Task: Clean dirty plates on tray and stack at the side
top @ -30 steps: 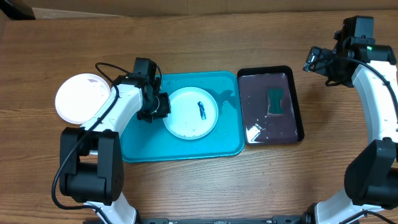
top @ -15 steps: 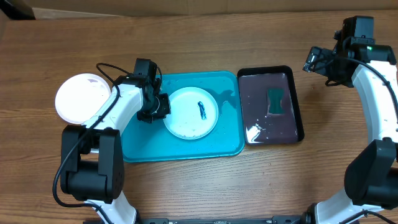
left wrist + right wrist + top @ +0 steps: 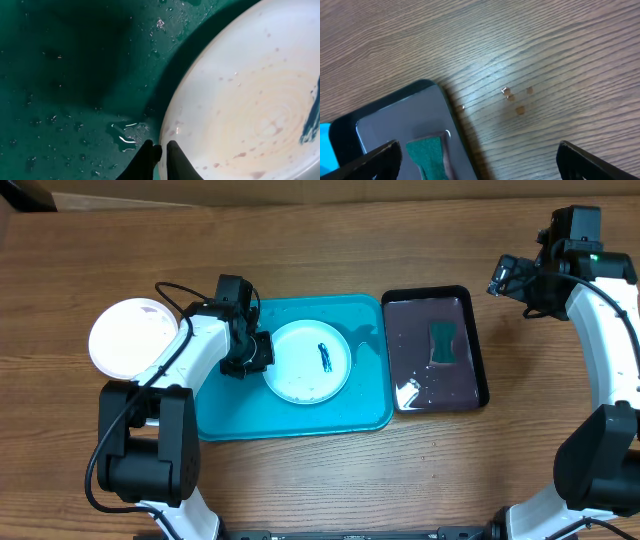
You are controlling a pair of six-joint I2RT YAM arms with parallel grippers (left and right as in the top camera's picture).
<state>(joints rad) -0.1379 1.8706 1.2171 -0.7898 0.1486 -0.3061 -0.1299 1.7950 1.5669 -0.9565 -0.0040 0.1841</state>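
Left tool (image 3: 160,148) pinches the white plate (image 3: 240,100) at its rim.

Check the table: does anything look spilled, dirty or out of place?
Yes. The white plate in the turquoise tray carries a dark blue-green smear, water droplets lie on the tray beside it, and a few small brownish specks sit on the wooden table near the black tray.
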